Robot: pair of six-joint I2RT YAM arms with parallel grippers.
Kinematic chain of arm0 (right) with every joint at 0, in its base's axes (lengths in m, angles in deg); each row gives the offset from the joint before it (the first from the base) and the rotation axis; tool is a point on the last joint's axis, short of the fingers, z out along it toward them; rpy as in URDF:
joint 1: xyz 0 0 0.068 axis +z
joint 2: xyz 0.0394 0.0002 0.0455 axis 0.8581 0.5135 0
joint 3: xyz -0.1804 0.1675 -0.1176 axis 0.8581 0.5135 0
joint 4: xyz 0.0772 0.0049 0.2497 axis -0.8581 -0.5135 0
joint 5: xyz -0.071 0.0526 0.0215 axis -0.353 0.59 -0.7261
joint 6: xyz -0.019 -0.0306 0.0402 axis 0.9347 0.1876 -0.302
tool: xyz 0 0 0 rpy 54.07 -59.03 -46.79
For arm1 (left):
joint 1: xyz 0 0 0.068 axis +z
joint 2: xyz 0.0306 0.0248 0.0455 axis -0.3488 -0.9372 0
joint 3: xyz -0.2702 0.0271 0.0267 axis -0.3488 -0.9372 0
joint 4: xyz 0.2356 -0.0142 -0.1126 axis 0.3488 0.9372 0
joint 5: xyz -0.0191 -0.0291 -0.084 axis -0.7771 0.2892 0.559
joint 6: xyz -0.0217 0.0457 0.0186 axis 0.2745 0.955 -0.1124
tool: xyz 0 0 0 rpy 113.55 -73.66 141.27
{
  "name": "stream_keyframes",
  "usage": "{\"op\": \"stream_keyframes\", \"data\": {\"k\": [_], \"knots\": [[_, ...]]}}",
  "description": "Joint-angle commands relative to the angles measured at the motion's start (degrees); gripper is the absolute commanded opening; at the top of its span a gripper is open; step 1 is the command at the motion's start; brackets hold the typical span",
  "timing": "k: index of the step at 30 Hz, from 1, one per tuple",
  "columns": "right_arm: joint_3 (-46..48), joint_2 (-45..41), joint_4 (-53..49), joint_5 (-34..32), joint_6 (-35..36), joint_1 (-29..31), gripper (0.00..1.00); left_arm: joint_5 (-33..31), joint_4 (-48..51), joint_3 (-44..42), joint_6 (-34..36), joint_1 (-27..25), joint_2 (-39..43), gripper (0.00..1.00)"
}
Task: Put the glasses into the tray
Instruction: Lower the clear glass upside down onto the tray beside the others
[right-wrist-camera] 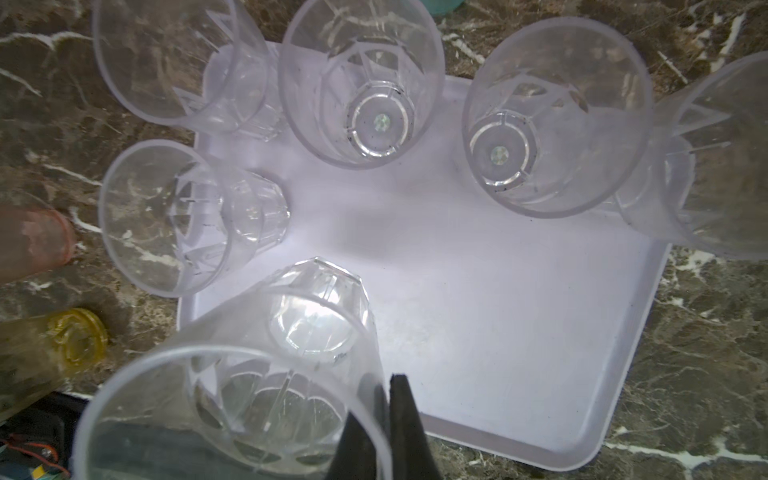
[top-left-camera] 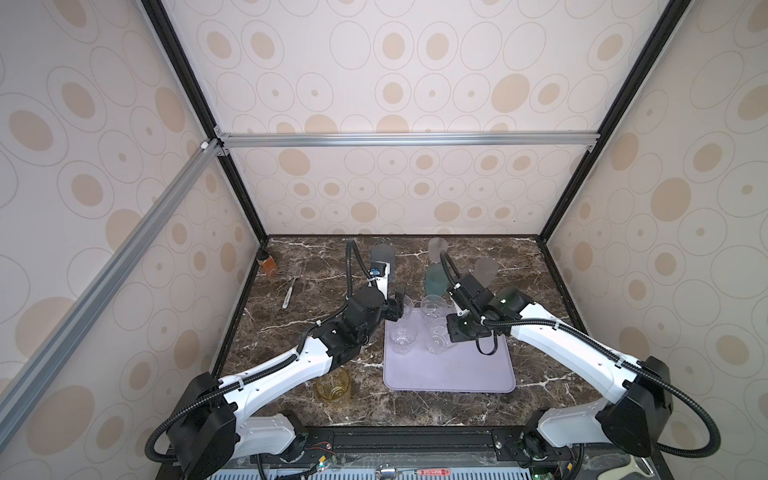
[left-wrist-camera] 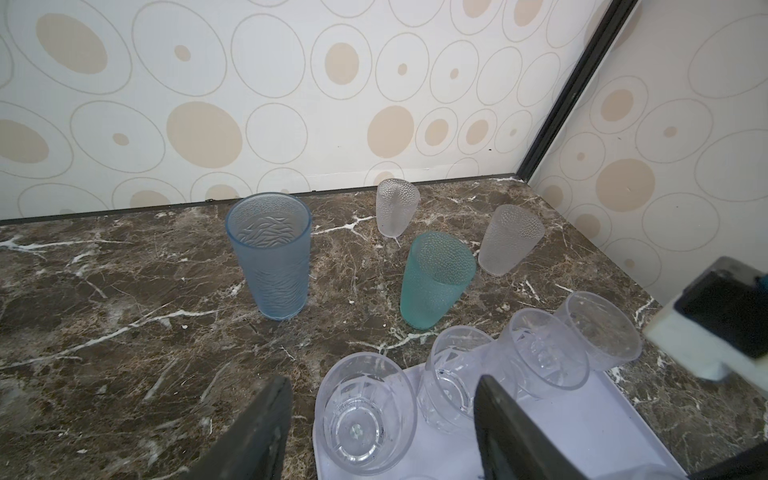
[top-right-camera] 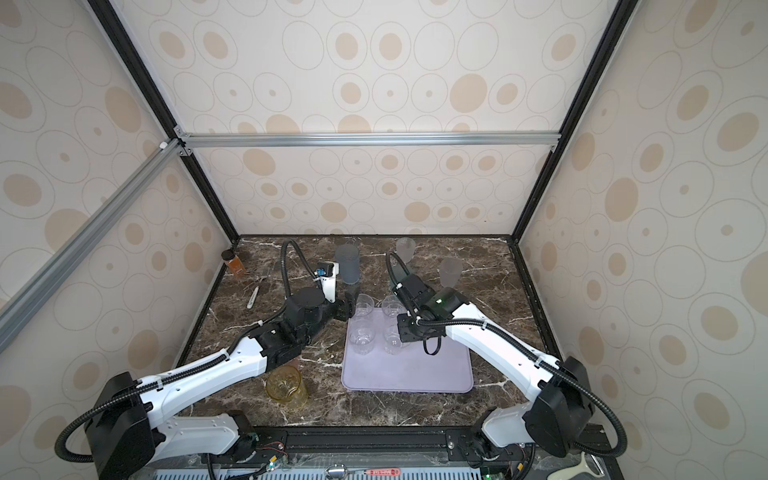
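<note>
Right hand (right-wrist-camera: 386,386) clamps shut on the rim of an upright clear glass (right-wrist-camera: 232,395) over the tray (right-wrist-camera: 498,311), bare tray floor lying at five o'clock from it in both top views, and the left hand (left-wrist-camera: 382,380) gapes open and empty at its ten o'clock.

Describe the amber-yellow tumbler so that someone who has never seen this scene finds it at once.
Find the flat pale lavender plastic tray in the middle of the dark marble tabletop. Off its near-left corner, on the bare marble, stands the amber-yellow patterned tumbler. It is the only yellow glass; the clear faceted tumblers close by are colourless and grouped at the tray.
</note>
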Motion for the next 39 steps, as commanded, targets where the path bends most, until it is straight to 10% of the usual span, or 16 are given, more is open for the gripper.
{"op": "stream_keyframes", "data": {"k": [1, 39], "knots": [[1.91, 1.99, 3.97, -3.68, 0.43, 0.62, 0.00, -0.03, -0.57, -0.06, -1.33, -0.45, -0.73, 0.69], [0.25, 15.53, 6.46, -8.06, 1.85, 0.59, 0.00, 0.23, -0.80, -0.11, -0.95, -0.58, -4.05, 0.69]]}}
